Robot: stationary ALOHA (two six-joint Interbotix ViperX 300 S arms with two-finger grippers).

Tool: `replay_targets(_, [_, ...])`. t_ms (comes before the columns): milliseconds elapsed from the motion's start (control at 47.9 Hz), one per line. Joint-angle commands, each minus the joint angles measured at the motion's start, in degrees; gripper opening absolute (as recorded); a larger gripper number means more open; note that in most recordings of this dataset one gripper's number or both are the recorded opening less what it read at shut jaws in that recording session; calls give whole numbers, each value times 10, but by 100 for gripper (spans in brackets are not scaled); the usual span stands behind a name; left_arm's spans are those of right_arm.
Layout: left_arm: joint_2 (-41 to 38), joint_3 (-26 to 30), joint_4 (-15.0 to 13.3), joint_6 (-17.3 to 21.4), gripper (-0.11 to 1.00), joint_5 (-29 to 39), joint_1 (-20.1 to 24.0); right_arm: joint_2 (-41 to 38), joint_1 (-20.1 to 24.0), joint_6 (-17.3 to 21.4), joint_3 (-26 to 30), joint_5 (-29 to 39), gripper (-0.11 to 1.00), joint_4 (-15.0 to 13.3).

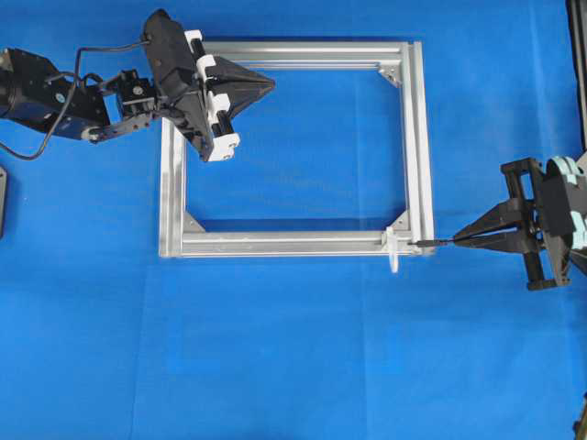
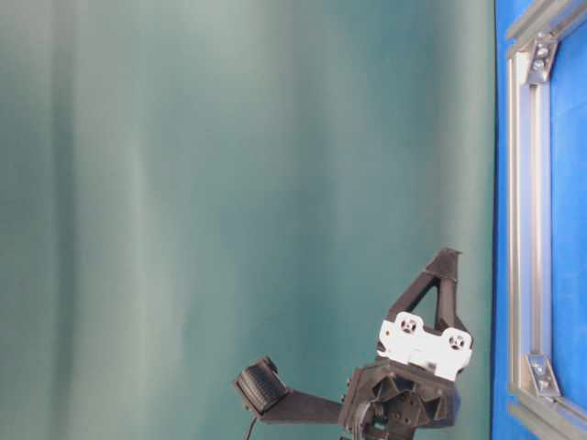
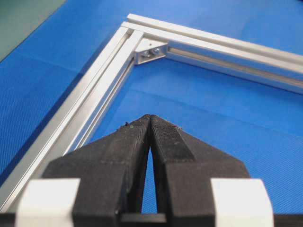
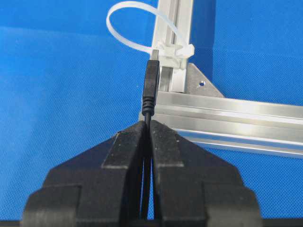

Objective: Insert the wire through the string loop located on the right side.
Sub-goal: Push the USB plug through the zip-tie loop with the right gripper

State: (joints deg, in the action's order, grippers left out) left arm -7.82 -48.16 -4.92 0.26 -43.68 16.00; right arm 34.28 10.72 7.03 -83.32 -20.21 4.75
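My right gripper is shut on the wire, a thin black cable whose plug sticks out ahead of the fingertips. The plug's silvery tip sits just at the whitish string loop, which stands out from the near right corner of the silver frame. Seen from overhead, the right gripper points left with the wire reaching the string loop at the frame's bottom right corner. My left gripper is shut and empty, hovering over the frame's upper left part.
The rectangular aluminium frame lies flat on the blue mat, with triangular brackets in its corners. In the table-level view the left arm rises before a green curtain, with the frame at the right edge.
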Motion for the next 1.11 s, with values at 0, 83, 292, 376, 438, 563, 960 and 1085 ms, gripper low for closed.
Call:
replay_targets(0, [18,5,2,1,0,-6,-1,0,-1,-1,6,-5,-4,-1])
replay_targets(83, [18,6,2,1,0,-6,-1,-3,-1,-1,6,-5,-4,-1])
replay_targets(292, [18,6,2,1,0,-6,-1,-30,-1,2,10,-45,-4,0])
replay_targets(376, [18,7,2,1,0,-6,-1,-52,-1,3,14,-62,-4,0])
replay_targets(438, [18,6,2,1,0,-6,-1,-70,-1,3,20,-76,-4,0])
replay_targets(563, [19,5,2,1,0,-6,-1,-111,-1,3,37,-106,-4,-1])
replay_targets(960, [18,4,3,1,0,-10,-1,-219,-1,-4,102,-166,-4,-1])
replay_targets(1085, [19,5,2,1,0,-11,-1,-233,-1,-4,114,-169,-4,-1])
